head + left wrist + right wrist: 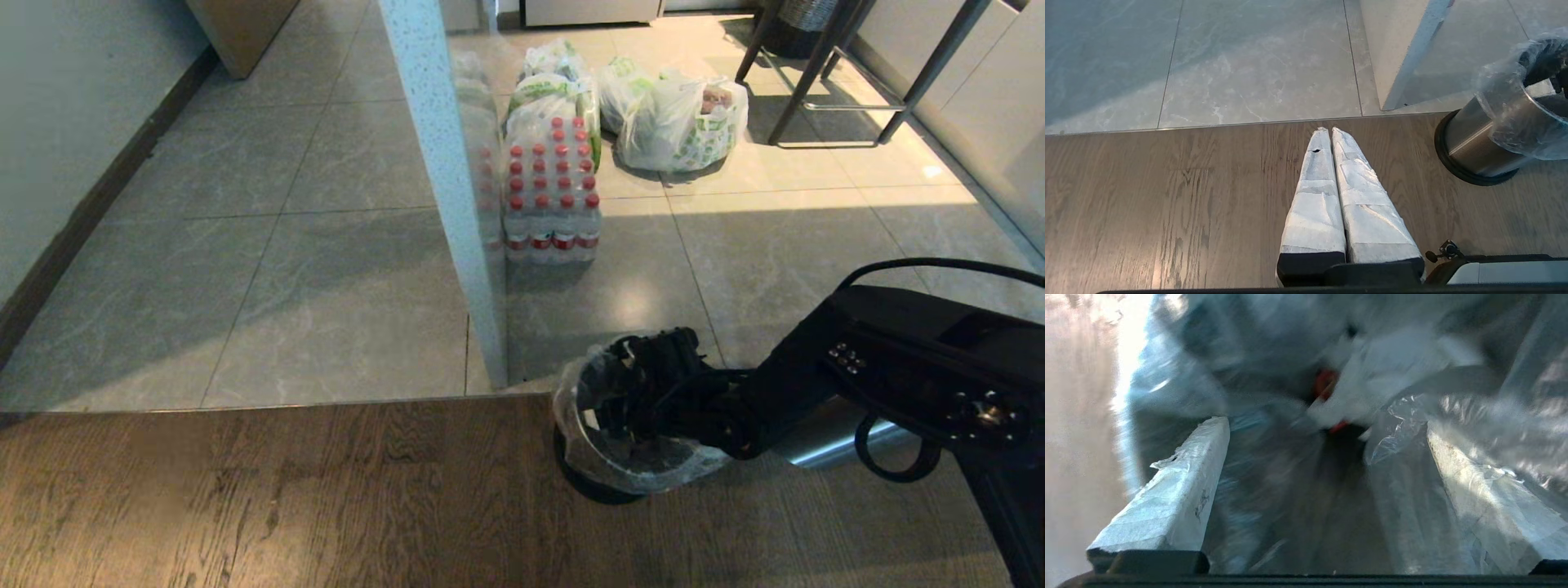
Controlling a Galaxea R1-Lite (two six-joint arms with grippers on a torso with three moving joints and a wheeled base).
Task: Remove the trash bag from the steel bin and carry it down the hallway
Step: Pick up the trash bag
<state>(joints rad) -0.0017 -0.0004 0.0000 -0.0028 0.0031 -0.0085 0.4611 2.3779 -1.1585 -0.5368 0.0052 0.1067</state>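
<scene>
- trash bag [584, 441] still lining steel bin [1474, 151], rim folded over, on wood floor [286, 498] by tile edge
- right hand [1327, 486] inside bag mouth, fingers spread wide, gripping nothing
- left hand [1329, 132] fingers together above floor, near bin
- water bottle pack [551, 192] on tiles beyond

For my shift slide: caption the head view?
Right end effector, open, reaches into the bag lining the bin.

Clear, crinkly plastic trash bag [571, 408]: lines the bin, its edge folded out over the rim, crumpled white and red scraps inside. Small round brushed-steel bin [1474, 143] with black foot ring: upright on wood flooring, beside the grey tiles.
</scene>
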